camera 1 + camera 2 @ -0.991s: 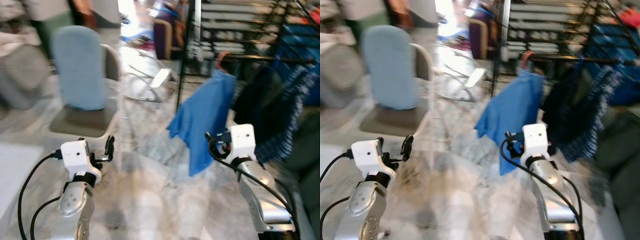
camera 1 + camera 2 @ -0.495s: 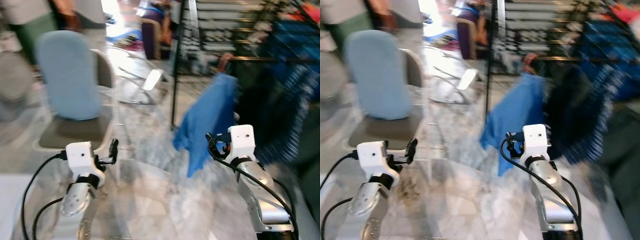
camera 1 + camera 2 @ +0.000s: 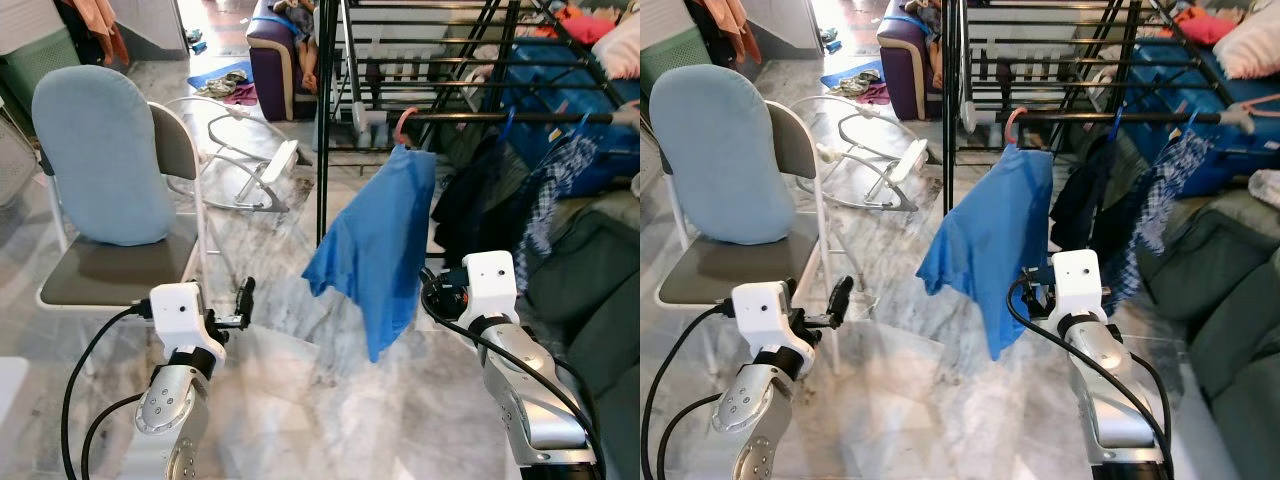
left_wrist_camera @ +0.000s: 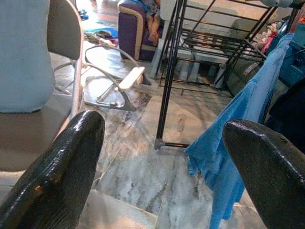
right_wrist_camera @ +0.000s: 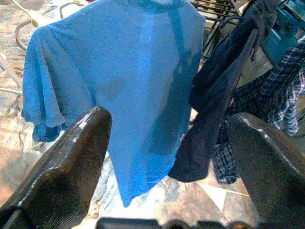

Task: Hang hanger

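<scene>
A blue T-shirt [image 3: 375,240] hangs on a pink hanger [image 3: 403,122], hooked over the black rail [image 3: 500,117] of a clothes rack. My right gripper [image 5: 167,119] is open and empty. It is held low, just short of the shirt's lower edge, and points at the shirt. Its white wrist block [image 3: 490,283] sits right of the shirt. My left gripper [image 3: 245,297] is also open and empty. It stands further left, over the marble floor, apart from the rack, and the shirt [image 4: 238,124] shows to one side beyond its fingers.
A chair with a pale blue back cushion [image 3: 100,160] stands at the left. A white-framed bouncer [image 3: 250,170] lies on the floor behind it. Dark and plaid clothes [image 3: 540,200] hang right of the shirt. A dark sofa [image 3: 590,290] is at the right, and the rack's black post [image 3: 323,120] is left of the shirt.
The whole view has shifted and gone from blurred to sharp, so the camera moved. Both grippers have moved and turned a little, and the shirt now hangs nearer the right gripper.
</scene>
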